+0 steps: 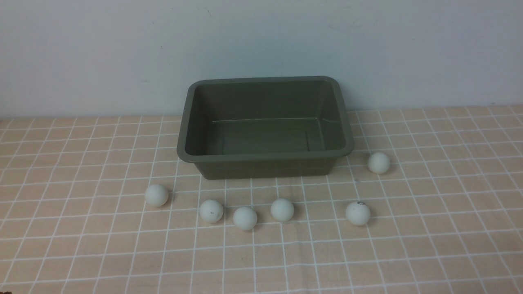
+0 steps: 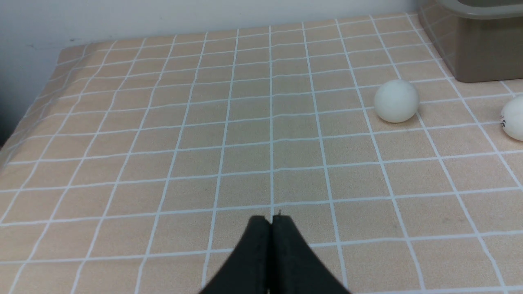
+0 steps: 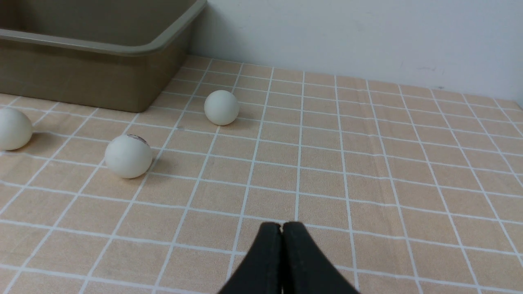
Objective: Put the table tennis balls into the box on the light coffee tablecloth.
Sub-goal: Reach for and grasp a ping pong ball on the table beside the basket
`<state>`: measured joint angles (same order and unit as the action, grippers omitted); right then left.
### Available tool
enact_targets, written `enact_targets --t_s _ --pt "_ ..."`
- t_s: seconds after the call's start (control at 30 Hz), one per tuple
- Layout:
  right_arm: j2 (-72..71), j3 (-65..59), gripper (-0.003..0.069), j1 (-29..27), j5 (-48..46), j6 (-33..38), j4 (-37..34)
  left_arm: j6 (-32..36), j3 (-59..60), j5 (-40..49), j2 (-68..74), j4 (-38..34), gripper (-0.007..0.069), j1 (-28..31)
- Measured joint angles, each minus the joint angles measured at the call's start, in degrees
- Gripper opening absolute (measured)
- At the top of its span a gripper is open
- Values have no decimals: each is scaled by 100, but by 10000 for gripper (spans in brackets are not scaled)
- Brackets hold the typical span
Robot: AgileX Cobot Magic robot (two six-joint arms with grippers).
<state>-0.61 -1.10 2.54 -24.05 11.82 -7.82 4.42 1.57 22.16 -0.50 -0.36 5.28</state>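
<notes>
White table tennis balls, six in all, every one on the light coffee tablecloth and outside the box. Five lie in a loose row in front of the box's near side. At the row's right end is the marked ball; its dark print is too small to read. The sixth ball sits near the box's front right corner. The olive-green box stands upright close to the pale wall. The left gripper is above bare cloth, fingertips pressed together, holding nothing. The right gripper is likewise closed and empty.
</notes>
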Motion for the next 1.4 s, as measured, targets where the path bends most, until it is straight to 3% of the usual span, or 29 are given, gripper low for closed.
enact_targets --t_s 0.57,0.83,1.07,1.4 --pt "0 -25 -18 0 203 -56 -58 0 0 0 0 0 -69 0" --pt "0 783 -18 0 728 -151 -826 0 0 0 0 0 -69 0" --pt "0 2255 -18 0 -516 -151 -1412 0 0 0 0 0 -69 0" --pt "-1 2338 -18 0 -827 -155 -1888 0 0 0 0 0 -69 0"
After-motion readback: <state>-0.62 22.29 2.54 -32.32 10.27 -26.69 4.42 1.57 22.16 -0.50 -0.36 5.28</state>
